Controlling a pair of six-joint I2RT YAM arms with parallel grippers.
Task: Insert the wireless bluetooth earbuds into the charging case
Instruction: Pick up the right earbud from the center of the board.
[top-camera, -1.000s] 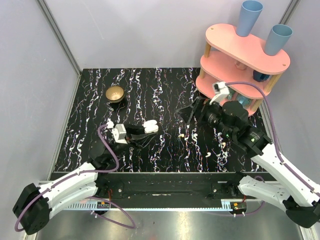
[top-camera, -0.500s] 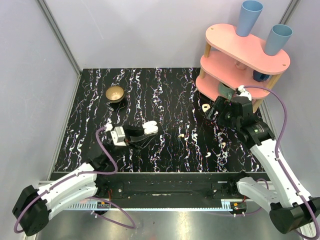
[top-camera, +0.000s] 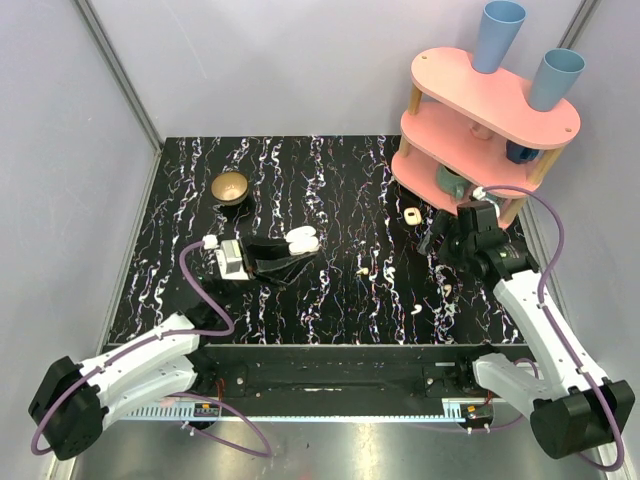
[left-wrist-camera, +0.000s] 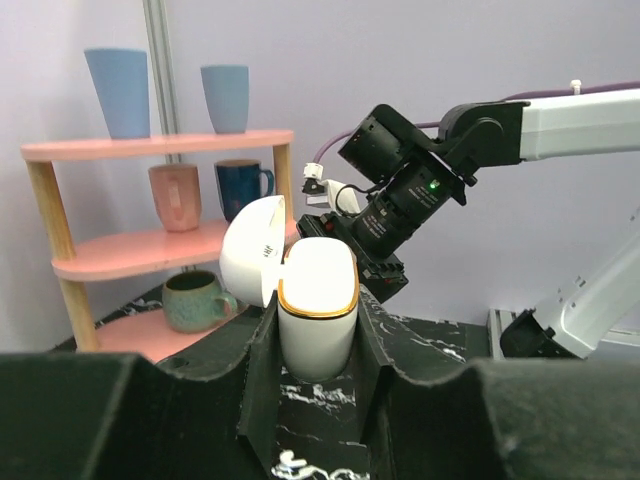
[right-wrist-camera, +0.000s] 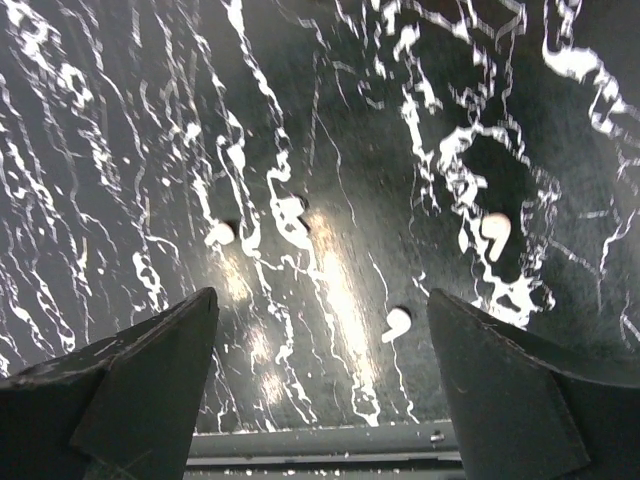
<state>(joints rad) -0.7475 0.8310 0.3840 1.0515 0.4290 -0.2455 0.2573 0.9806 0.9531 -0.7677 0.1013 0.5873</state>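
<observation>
Left fingers (left-wrist-camera: 260, 360) clamp the open case (left-wrist-camera: 318, 300), lid flipped back, mouth up; right fingers (right-wrist-camera: 140, 380) spread wide, empty, above the four loose earbuds (right-wrist-camera: 397, 322) lying on the bench (top-camera: 170, 230), so best centre on one bud, descend straight, pinch body not stem.

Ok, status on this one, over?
Left hand shut on open charging case. Right hand open, empty, above the tabletop. Four earbuds loose on it. Nothing blocking.
</observation>
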